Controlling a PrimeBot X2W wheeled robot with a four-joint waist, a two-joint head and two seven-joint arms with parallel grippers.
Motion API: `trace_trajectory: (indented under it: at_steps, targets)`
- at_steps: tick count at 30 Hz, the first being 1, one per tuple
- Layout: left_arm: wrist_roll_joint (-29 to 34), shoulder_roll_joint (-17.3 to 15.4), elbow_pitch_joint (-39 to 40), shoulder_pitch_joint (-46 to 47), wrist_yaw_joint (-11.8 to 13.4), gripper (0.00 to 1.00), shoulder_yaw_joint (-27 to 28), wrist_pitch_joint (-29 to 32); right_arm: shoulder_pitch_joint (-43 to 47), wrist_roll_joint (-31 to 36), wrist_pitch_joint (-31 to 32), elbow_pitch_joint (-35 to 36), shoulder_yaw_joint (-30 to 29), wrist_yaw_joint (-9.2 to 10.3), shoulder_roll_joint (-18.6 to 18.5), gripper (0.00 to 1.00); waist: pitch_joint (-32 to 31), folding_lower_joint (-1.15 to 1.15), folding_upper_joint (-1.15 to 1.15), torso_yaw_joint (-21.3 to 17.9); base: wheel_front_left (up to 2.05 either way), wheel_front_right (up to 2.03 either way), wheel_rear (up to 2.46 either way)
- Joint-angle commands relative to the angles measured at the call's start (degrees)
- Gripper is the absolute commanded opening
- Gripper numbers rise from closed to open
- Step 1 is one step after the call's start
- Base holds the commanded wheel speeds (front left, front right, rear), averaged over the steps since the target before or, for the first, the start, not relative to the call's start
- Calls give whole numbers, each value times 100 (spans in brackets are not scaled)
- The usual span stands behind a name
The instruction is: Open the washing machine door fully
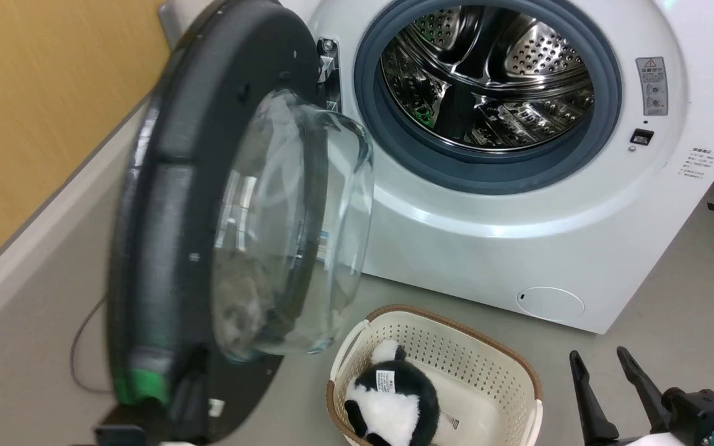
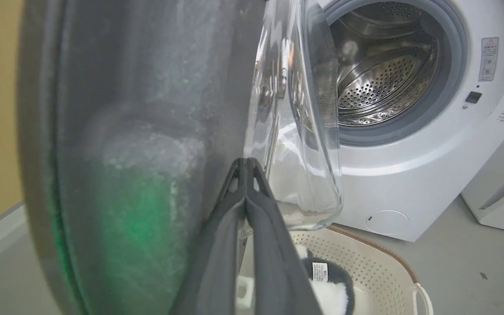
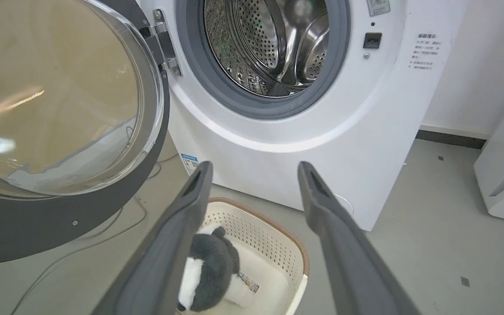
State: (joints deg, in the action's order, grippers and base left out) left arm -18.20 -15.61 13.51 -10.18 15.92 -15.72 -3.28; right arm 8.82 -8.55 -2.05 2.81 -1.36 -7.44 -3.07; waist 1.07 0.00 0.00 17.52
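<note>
Two grippers, one hinged load: the washing machine door point(image 1: 171, 204) stands swung out at the left side of the washing machine point(image 1: 487, 248), with your left gripper point(image 2: 246, 164), fingers pressed together, at its dark grey inner rim point(image 2: 147, 109) and your right gripper point(image 3: 254, 168) spread wide before the machine. Judge the door stiff and fairly heavy, free only about its hinge point(image 3: 164, 43); push on the rim far from that hinge, never on the slick, breakable glass bowl point(image 1: 295, 217). Print on the warning label point(image 1: 651, 87) and the blue sticker point(image 3: 189, 159) on the machine's front is too small to read.

Our head camera looks down on the washing machine point(image 1: 487, 248); both wrist cameras face it nearer, sharing the basket point(image 1: 456, 353).
</note>
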Motion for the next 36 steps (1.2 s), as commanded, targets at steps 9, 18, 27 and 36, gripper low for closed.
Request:
trace_trajectory:
  at_steps: [9, 18, 27, 36]
  targets:
    - [-545, -489, -1100, 633, -257, 0, 975, -522, -136, 29, 27, -18, 134, -5, 19, 100, 70, 0, 0, -118, 0, 0, 0]
    - [-780, -865, -2418, 1477, -482, 0, 1512, -898, -206, 63, 97, 16, 198, -5, 19, 100, 136, 0, 0, -178, 0, 0, 0]
    - [-975, -1001, -3503, 1787, -719, 0, 1998, -1141, -195, 33, 122, 31, 247, -5, 19, 100, 95, 0, 0, -338, 0, 0, 0]
    - [-668, -435, -3112, 1243, -817, 0, 2293, -1170, -138, -59, 41, -60, 241, -5, 19, 100, -46, 0, 0, -430, 0, 0, 0]
